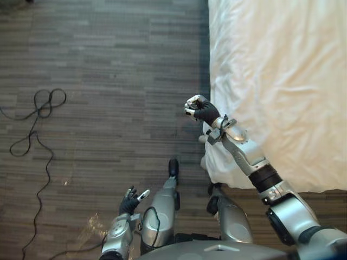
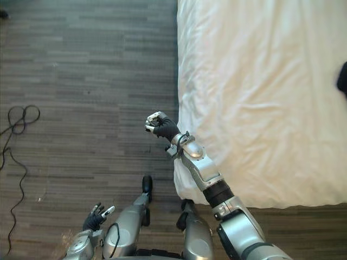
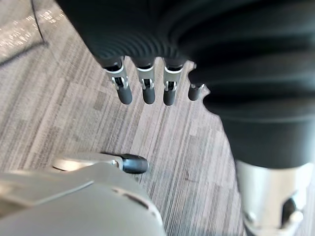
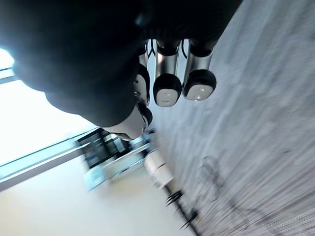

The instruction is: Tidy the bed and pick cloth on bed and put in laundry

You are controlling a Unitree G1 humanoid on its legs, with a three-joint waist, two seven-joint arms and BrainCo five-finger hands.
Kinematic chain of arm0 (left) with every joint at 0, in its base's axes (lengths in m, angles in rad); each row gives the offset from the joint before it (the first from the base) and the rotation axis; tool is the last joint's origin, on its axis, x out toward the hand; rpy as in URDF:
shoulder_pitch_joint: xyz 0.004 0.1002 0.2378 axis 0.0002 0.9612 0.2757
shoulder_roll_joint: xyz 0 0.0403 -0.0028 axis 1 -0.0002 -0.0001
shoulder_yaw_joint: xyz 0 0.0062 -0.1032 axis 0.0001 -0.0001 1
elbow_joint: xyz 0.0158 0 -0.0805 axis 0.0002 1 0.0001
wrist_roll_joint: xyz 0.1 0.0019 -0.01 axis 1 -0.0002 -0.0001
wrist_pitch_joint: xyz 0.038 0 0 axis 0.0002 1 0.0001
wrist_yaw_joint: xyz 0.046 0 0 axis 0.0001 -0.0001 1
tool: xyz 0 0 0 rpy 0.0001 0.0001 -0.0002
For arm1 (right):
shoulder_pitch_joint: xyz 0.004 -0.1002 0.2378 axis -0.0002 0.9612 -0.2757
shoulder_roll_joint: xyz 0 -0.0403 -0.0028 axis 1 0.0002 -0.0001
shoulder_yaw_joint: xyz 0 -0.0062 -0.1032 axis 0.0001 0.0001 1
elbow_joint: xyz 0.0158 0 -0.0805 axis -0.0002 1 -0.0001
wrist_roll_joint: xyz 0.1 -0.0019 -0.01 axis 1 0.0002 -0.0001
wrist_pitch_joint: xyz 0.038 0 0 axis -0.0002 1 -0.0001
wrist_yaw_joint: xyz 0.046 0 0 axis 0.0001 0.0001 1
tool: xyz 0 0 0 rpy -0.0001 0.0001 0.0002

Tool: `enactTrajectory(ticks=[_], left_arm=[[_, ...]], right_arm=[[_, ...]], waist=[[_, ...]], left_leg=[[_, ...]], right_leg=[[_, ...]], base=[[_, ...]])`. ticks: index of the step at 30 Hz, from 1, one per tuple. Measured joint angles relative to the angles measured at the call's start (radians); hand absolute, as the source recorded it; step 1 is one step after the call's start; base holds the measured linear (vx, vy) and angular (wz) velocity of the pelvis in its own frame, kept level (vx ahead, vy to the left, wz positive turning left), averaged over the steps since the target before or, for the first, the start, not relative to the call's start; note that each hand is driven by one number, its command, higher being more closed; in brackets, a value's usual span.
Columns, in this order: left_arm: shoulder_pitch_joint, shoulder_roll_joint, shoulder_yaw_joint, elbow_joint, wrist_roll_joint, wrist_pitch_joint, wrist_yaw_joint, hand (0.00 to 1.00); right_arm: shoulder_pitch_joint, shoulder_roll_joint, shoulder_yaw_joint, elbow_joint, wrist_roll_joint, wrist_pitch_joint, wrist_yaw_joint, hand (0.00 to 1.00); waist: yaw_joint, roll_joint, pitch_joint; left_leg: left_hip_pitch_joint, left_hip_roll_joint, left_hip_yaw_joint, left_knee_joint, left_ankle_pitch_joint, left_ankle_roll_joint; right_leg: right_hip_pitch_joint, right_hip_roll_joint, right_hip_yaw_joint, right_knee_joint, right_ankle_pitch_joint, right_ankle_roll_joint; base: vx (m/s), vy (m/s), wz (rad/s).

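The bed [image 1: 271, 81] has a white sheet, lightly wrinkled, and fills the right side of the eye views. One corner of the sheet [image 1: 217, 162] hangs down toward the floor. My right hand [image 1: 201, 110] is raised just off the bed's left edge, above the floor. Its fingers [image 4: 167, 88] are curled in and hold nothing. My left hand [image 1: 130, 201] hangs low at the lower left over the floor, and its fingers [image 3: 147, 91] are straight and empty. A small dark thing [image 2: 342, 78] lies on the bed at the view's right border; what it is cannot be told.
Grey-brown plank floor [image 1: 108, 81] stretches left of the bed. The bed's near edge [image 2: 260, 205] runs across the lower right.
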Motion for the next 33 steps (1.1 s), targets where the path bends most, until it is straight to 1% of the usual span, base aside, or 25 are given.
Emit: enactTrajectory(ticks=[3,5,6,8,9,10,11,12,13,14,16,18,19,20,21,22,24,26,27,28,29,30,31,32,33], left_arm=[[-0.044,-0.008,-0.024,-0.015,0.001,-0.005,0.008,0.00],[-0.073,-0.026,-0.045,-0.031,0.003,-0.007,0.009,0.00],[-0.078,-0.030,-0.046,-0.037,0.004,-0.008,0.009,0.00],[-0.098,-0.035,-0.066,-0.038,0.035,-0.018,0.020,0.00],[-0.102,-0.038,-0.076,-0.039,0.036,-0.023,0.025,0.00],[-0.111,-0.046,-0.089,-0.039,0.036,-0.024,0.028,0.00],[-0.117,-0.052,-0.095,-0.039,0.031,-0.024,0.028,0.00],[-0.122,-0.055,-0.097,-0.039,0.020,-0.024,0.029,0.00],[-0.124,-0.055,-0.097,-0.039,0.015,-0.023,0.029,0.00],[-0.129,-0.055,-0.097,-0.043,-0.006,-0.023,0.029,0.00],[-0.133,-0.056,-0.094,-0.046,-0.016,-0.020,0.029,0.00],[-0.133,-0.064,-0.075,-0.060,-0.014,-0.015,0.029,0.00],[-0.130,-0.066,-0.070,-0.066,-0.013,-0.011,0.029,0.00],[-0.125,-0.067,-0.060,-0.074,-0.008,-0.005,0.029,0.00],[-0.124,-0.068,-0.056,-0.079,-0.005,0.002,0.029,0.00],[-0.124,-0.070,-0.049,-0.082,-0.003,0.004,0.029,0.00],[-0.117,-0.079,-0.028,-0.098,0.007,0.009,0.032,0.00],[-0.107,-0.083,-0.023,-0.111,0.025,0.020,0.042,0.00],[-0.102,-0.083,-0.021,-0.111,0.034,0.021,0.044,0.00],[-0.088,-0.083,-0.018,-0.109,0.044,0.023,0.049,0.00],[-0.071,-0.082,-0.009,-0.101,0.046,0.024,0.049,0.00],[-0.066,-0.082,-0.007,-0.087,0.049,0.024,0.049,0.00],[-0.058,-0.083,-0.006,-0.051,0.070,0.027,0.049,0.00],[-0.038,-0.084,-0.006,-0.025,0.082,0.029,0.047,0.00],[-0.026,-0.084,-0.004,-0.017,0.085,0.029,0.046,0.00]], right_arm=[[-0.004,-0.012,-0.038,0.107,-0.001,-0.002,-0.071,1.00],[-0.012,-0.025,-0.085,0.236,0.004,-0.004,-0.130,1.00],[-0.011,-0.030,-0.096,0.269,0.008,-0.005,-0.143,1.00],[-0.003,-0.038,-0.119,0.378,0.014,-0.015,-0.187,1.00],[0.001,-0.034,-0.124,0.398,0.024,-0.025,-0.189,1.00],[0.006,-0.028,-0.149,0.440,0.053,-0.048,-0.183,1.00],[0.009,-0.027,-0.166,0.470,0.066,-0.063,-0.174,1.00],[0.011,-0.019,-0.189,0.501,0.100,-0.088,-0.152,1.00],[0.012,-0.011,-0.202,0.510,0.113,-0.099,-0.143,1.00],[0.016,0.006,-0.238,0.528,0.132,-0.120,-0.123,1.00],[0.033,0.024,-0.278,0.546,0.159,-0.149,-0.089,1.00],[0.085,0.039,-0.309,0.552,0.181,-0.169,-0.031,1.00],[0.098,0.048,-0.321,0.552,0.189,-0.170,-0.013,1.00],[0.124,0.069,-0.345,0.553,0.206,-0.168,0.012,1.00],[0.156,0.083,-0.357,0.553,0.208,-0.167,0.042,1.00],[0.176,0.092,-0.368,0.553,0.209,-0.165,0.057,1.00],[0.262,0.118,-0.405,0.553,0.218,-0.148,0.107,1.00],[0.330,0.135,-0.458,0.553,0.229,-0.137,0.133,1.00],[0.357,0.139,-0.478,0.555,0.241,-0.131,0.136,1.00],[0.411,0.139,-0.512,0.554,0.249,-0.123,0.138,1.00],[0.454,0.137,-0.549,0.540,0.265,-0.123,0.138,1.00],[0.475,0.138,-0.567,0.540,0.276,-0.124,0.136,1.00],[0.529,0.133,-0.599,0.540,0.288,-0.125,0.135,1.00],[0.598,0.127,-0.626,0.540,0.302,-0.125,0.132,1.00],[0.630,0.127,-0.636,0.540,0.313,-0.127,0.131,1.00]], waist=[[0.002,0.023,0.013],[-0.001,0.050,0.028],[-0.001,0.054,0.030],[-0.003,0.072,0.037],[-0.005,0.080,0.040],[-0.008,0.097,0.049],[-0.009,0.108,0.053],[-0.017,0.118,0.055],[-0.020,0.120,0.055],[-0.023,0.121,0.055],[-0.024,0.121,0.055],[-0.032,0.121,0.056],[-0.038,0.120,0.056],[-0.059,0.117,0.058],[-0.072,0.116,0.058],[-0.077,0.113,0.059],[-0.090,0.104,0.057],[-0.115,0.096,0.053],[-0.118,0.089,0.047],[-0.124,0.071,0.032],[-0.128,0.047,0.012],[-0.133,0.036,-0.001],[-0.136,0.017,-0.040],[-0.135,0.004,-0.089],[-0.135,0.001,-0.110]], left_leg=[[-0.063,-0.014,-0.002,0.015,0.003,0.004],[-0.094,-0.021,0.001,0.021,0.003,0.005],[-0.104,-0.023,0.002,0.024,0.003,0.005],[-0.132,-0.027,0.003,0.032,0.003,0.005],[-0.136,-0.027,0.002,0.032,0.003,0.005],[-0.139,-0.028,0.000,0.032,0.003,0.005],[-0.139,-0.031,0.000,0.032,0.003,0.004],[-0.139,-0.034,0.000,0.032,0.003,0.004],[-0.139,-0.035,0.001,0.032,0.003,0.004],[-0.138,-0.038,0.001,0.032,0.003,0.004],[-0.137,-0.041,0.002,0.032,0.003,0.004],[-0.134,-0.046,0.002,0.032,0.002,0.003],[-0.132,-0.047,0.002,0.032,0.002,0.003],[-0.125,-0.050,0.003,0.032,0.000,0.000],[-0.111,-0.052,0.016,0.031,-0.005,-0.006],[-0.099,-0.053,0.027,0.030,-0.008,-0.007],[-0.049,-0.050,0.059,0.031,-0.031,0.006],[-0.017,-0.046,0.086,0.031,-0.050,0.015],[-0.007,-0.044,0.100,0.032,-0.055,0.016],[0.009,-0.038,0.128,0.032,-0.067,0.018],[0.031,-0.031,0.155,0.032,-0.077,0.014],[0.044,-0.027,0.165,0.032,-0.082,0.012],[0.075,-0.016,0.182,0.032,-0.094,0.005],[0.106,-0.004,0.194,0.031,-0.105,-0.001],[0.125,0.002,0.200,0.030,-0.111,-0.006]], right_leg=[[-0.054,-0.017,0.002,0.000,0.008,0.007],[-0.087,-0.025,0.009,0.000,0.020,0.009],[-0.097,-0.027,0.013,0.000,0.020,0.009],[-0.127,-0.029,0.029,0.001,0.021,0.011],[-0.131,-0.029,0.029,0.001,0.022,0.011],[-0.133,-0.030,0.029,0.002,0.023,0.012],[-0.133,-0.032,0.030,0.002,0.023,0.013],[-0.134,-0.035,0.031,0.002,0.025,0.015],[-0.134,-0.037,0.033,0.002,0.025,0.017],[-0.134,-0.039,0.036,0.002,0.026,0.018],[-0.134,-0.042,0.039,0.002,0.027,0.019],[-0.130,-0.047,0.047,0.002,0.027,0.019],[-0.128,-0.048,0.050,0.002,0.027,0.019],[-0.122,-0.051,0.056,0.002,0.027,0.020],[-0.112,-0.054,0.062,0.001,0.029,0.023],[-0.105,-0.055,0.072,0.001,0.030,0.024],[-0.077,-0.052,0.113,0.000,0.032,0.027],[-0.057,-0.049,0.139,-0.001,0.032,0.028],[-0.056,-0.047,0.151,-0.001,0.032,0.028],[-0.055,-0.042,0.171,-0.001,0.033,0.028],[-0.049,-0.034,0.193,-0.002,0.033,0.029],[-0.040,-0.029,0.197,-0.002,0.032,0.028],[-0.018,-0.020,0.203,-0.005,0.026,0.026],[0.007,-0.008,0.206,-0.007,0.016,0.022],[0.022,-0.002,0.206,-0.007,0.011,0.018]], base=[[0.07,0.052,0.08],[0.05,0.049,-0.01],[0.05,0.048,-0.07],[0.04,0.028,-0.07],[0.00,0.000,0.00],[0.00,0.000,0.00],[0.00,0.000,0.00],[0.01,0.033,-0.01],[0.02,0.041,-0.01],[0.02,0.036,-0.01],[0.01,0.020,0.01],[0.04,0.049,0.05],[0.03,0.044,0.03],[0.03,0.046,-0.06],[0.03,0.048,-0.15],[0.03,0.041,-0.37],[0.04,0.031,-0.55],[0.04,0.020,-0.47],[0.06,0.012,-0.64],[0.09,-0.019,-0.73],[0.10,-0.029,-0.71],[0.12,-0.054,-0.59],[0.13,-0.067,-0.47],[0.14,-0.076,-0.42],[0.15,-0.089,-0.39]])
